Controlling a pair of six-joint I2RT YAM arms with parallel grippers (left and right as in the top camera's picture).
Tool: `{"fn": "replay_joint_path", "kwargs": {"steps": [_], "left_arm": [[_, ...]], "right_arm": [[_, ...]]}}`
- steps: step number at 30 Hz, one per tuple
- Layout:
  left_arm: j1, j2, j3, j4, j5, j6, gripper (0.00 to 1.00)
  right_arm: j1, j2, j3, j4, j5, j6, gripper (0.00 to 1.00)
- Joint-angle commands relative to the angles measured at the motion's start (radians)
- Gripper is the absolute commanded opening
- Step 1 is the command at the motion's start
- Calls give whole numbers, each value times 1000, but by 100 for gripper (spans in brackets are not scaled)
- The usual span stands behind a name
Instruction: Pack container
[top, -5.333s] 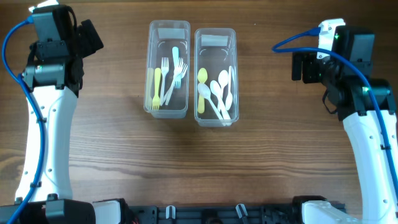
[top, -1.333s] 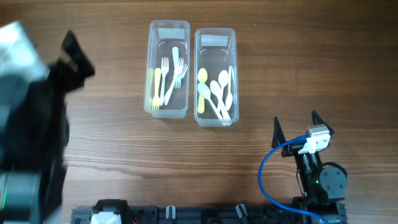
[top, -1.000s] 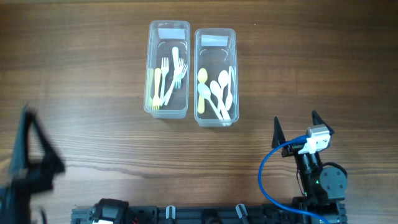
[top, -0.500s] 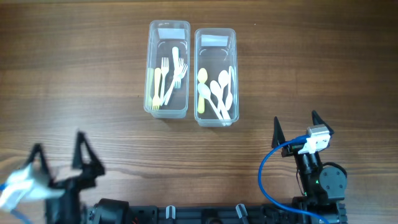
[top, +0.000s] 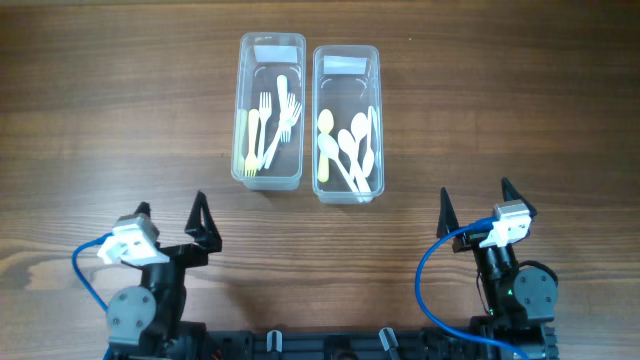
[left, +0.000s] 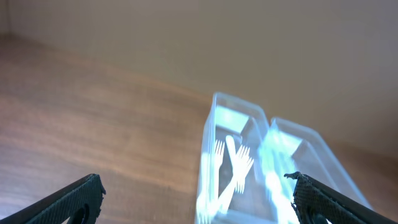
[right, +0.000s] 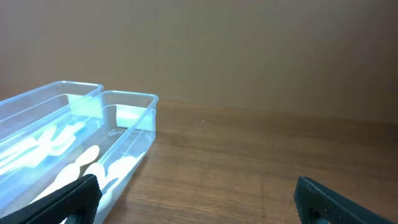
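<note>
The left gripper (top: 168, 205) and right gripper (top: 474, 190) are both gaping wide, gripping nothing; forks (top: 268, 125) are lying in the fork tub (top: 241, 100); spoons (top: 352, 150) are lying in the spoon tub (top: 347, 95).

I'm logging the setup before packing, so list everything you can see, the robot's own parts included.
left container: one, clear plastic, far middle of table
right container: one, clear plastic, close beside the left one
forks: several, white and yellow, in left container
spoons: several, white plus one yellow, in right container
table: one, brown wood
cables: two, blue, one at each gripper
left gripper: one, black, open, near edge
right gripper: one, black, open, near edge
</note>
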Motion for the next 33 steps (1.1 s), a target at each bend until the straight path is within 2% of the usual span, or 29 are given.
{"fn": "replay_joint_path", "kwargs": {"steps": [1, 8, 14, 18, 28, 33], "left_arm": [[10, -13, -84, 40, 47, -9, 100], [10, -13, -223, 153, 64, -8, 100], [46, -13, -231, 183, 63, 31, 100], [112, -13, -231, 183, 83, 110, 100], [117, -13, -231, 179, 211, 366, 100], [117, -13, -231, 179, 209, 370, 100]], "right_arm": [[-5, -12, -9, 6, -15, -5, 100], [-5, -12, -9, 6, -15, -5, 100], [-5, -12, -9, 6, -14, -5, 100], [-5, -12, -9, 6, -15, -5, 100], [-5, -12, -9, 6, -15, -5, 100], [-5, -12, -9, 6, -15, -5, 100]]}}
